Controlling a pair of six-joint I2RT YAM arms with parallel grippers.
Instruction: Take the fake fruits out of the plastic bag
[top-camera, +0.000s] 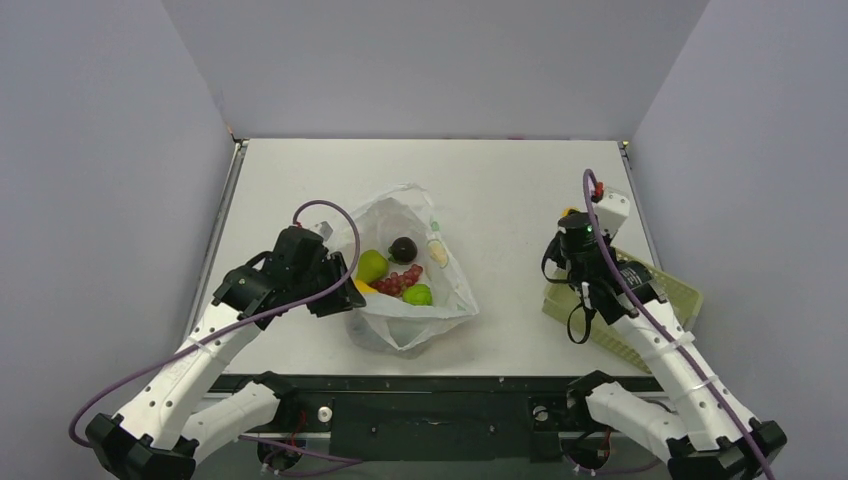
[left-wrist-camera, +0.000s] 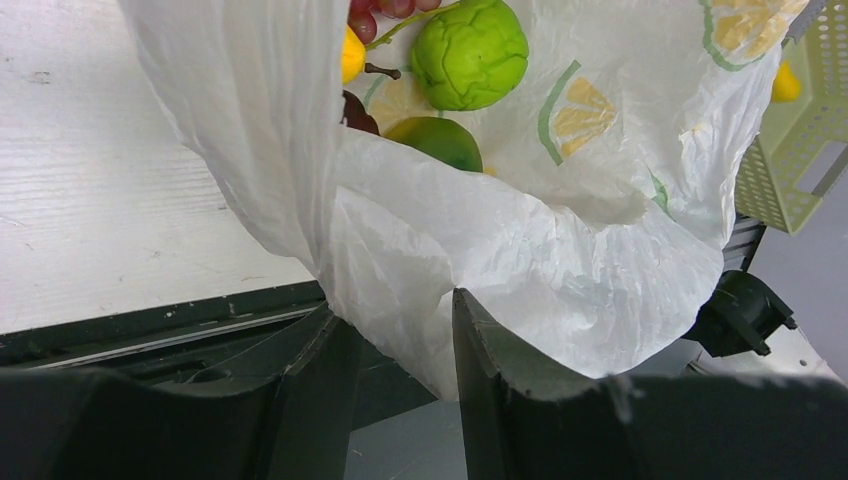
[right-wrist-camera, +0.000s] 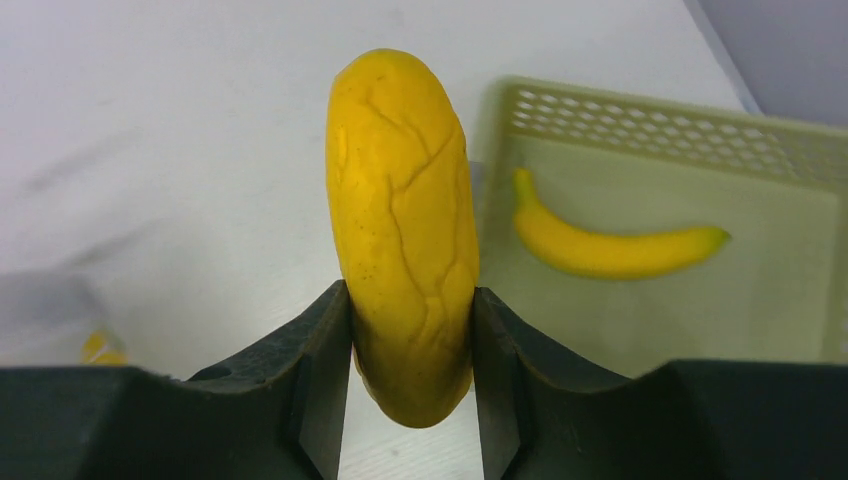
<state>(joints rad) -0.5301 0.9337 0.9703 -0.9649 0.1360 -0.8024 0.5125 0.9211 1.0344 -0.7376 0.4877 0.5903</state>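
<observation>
Two grips are on at once. My right gripper (right-wrist-camera: 410, 300) is clamped on a lumpy yellow fruit (right-wrist-camera: 400, 200), which stands upright between the jaws with most of its length poking out past my fingertips. It is hollow-looking plastic, so I judge it light and stiff, but the glossy skin could slip. The hold sits low on the fruit, and a grip nearer its middle would be surer. Nearer me and to the right lies the basket (right-wrist-camera: 650, 110) with a banana (right-wrist-camera: 610, 250) inside. Only bare table (right-wrist-camera: 180, 120) is under the fruit.

My left gripper (left-wrist-camera: 400, 310) has a fold of the bag (left-wrist-camera: 520, 260) pinched between its jaws, at the edge nearest me. That film is thin, crinkly and soft. It will stretch or tear rather than resist, so I would hold it by a bunched fold, not a single layer.

Beyond my left fingertips, inside the open mouth, sit a lime (left-wrist-camera: 468, 52) and a pear (left-wrist-camera: 440, 140) just nearer than it. The grapes (left-wrist-camera: 385, 8) are at the far edge of view. All three look light, hard and slick.
</observation>
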